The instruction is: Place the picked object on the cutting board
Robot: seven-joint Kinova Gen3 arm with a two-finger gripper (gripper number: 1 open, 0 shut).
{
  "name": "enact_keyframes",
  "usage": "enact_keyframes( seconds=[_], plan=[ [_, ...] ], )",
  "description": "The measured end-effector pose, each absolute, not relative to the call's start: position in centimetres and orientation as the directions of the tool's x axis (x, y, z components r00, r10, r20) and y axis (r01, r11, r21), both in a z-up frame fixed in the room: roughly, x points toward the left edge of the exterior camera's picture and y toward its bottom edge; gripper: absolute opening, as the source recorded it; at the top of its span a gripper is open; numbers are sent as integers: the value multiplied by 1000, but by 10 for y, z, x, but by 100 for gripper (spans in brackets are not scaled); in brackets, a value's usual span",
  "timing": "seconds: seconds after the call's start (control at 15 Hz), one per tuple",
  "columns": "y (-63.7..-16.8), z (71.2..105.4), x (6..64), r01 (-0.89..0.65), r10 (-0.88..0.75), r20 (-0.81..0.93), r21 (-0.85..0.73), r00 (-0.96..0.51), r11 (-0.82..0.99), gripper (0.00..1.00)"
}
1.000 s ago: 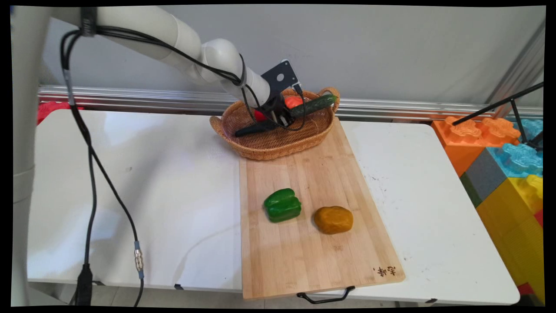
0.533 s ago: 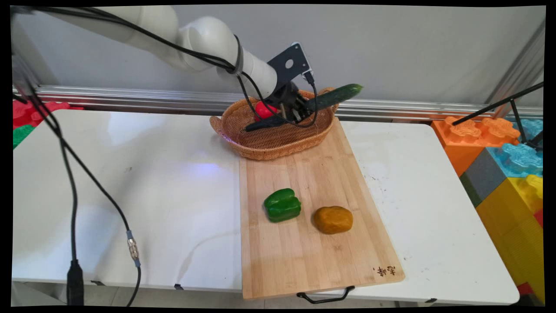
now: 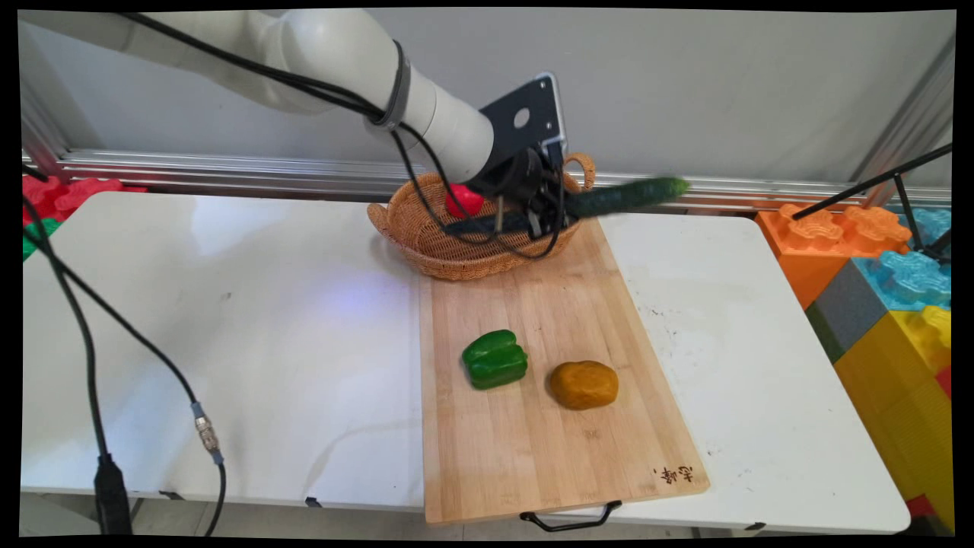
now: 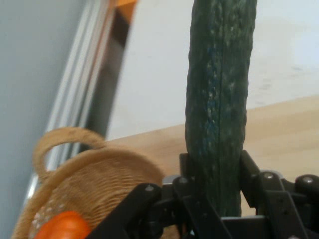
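My gripper [image 3: 554, 207] is shut on the middle of a long dark green cucumber [image 3: 628, 195], which sticks out to the right above the wicker basket's [image 3: 456, 251] right rim and the board's far end. In the hand view the cucumber [image 4: 218, 104] rises straight up between the gripper [image 4: 217, 191] fingers, with the basket [image 4: 94, 184] at lower left and an orange-red vegetable [image 4: 60, 226] inside it. A red vegetable [image 3: 464, 202] lies in the basket.
A wooden cutting board [image 3: 548, 441] lies in front of the basket, carrying a green bell pepper [image 3: 494, 359] and a brown potato [image 3: 584, 384]. Big coloured foam blocks [image 3: 883, 281] stand at the right. Black cables [image 3: 99, 350] hang at the left.
The gripper has lifted the cucumber out of the basket and carried it to the right, past the basket's right handle. Pepper and potato have not moved.
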State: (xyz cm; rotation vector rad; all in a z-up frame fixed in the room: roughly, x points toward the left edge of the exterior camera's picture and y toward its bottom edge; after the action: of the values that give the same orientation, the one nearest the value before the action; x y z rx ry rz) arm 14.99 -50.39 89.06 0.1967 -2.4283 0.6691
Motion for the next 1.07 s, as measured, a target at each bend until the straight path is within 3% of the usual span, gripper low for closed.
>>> enact_keyframes(
  seconds=[0.4, 1.07],
  plan=[
    [-468, 885, 146, -182, 59, 540, -382, -840, 906, 0],
    [-459, 825, 130, -124, 49, 456, -341, -889, 932, 0]
  ],
)
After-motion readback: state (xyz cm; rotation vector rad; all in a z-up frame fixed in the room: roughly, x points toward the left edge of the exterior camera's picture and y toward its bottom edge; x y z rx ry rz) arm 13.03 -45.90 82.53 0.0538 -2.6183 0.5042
